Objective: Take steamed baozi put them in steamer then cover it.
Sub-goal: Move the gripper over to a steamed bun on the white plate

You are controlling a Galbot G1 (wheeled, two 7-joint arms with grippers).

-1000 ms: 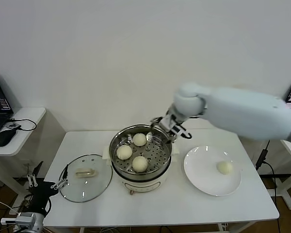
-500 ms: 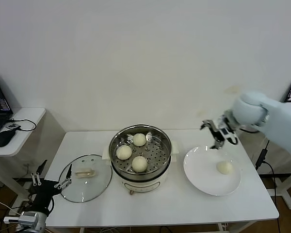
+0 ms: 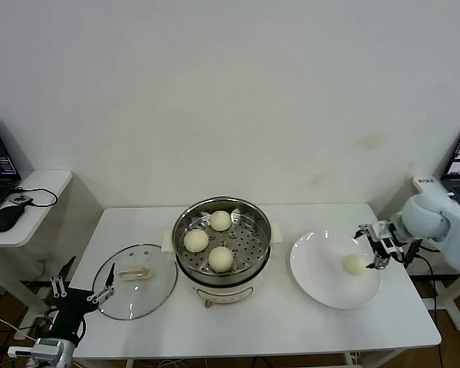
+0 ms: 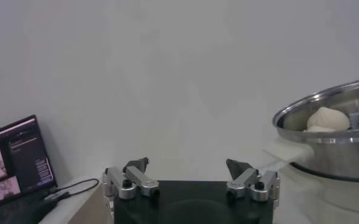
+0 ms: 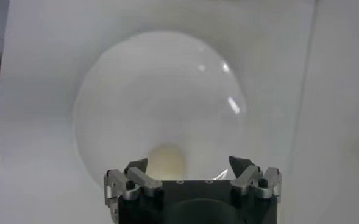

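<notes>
- Right gripper [image 3: 373, 247] is seen at the right edge of the white plate [image 3: 314, 277], just beside the last baozi [image 3: 354, 264], with its jaws spread wide and nothing held between them
- From the right wrist view, the baozi [image 5: 166, 162] is shown lying on the plate [image 5: 124, 91] close ahead of the open fingertips [image 5: 138, 165], not yet enclosed
- Three baozi [image 3: 221, 258] are already lying on the perforated tray of the steamer [image 3: 254, 253], at the middle of the table [image 3: 291, 330]
- Glass lid [image 3: 149, 295] is lying flat on the table to the left of the steamer
- Left gripper [image 3: 83, 287] is parked raised off the near left table edge, jaws wide apart and empty
- Step in hand is judged to be the pickup of the fourth bun; three of four are loaded and the covering is not yet done
- Next, the open jaws would need to be brought around the bun and closed gently, since a soft bun could be dented
</notes>
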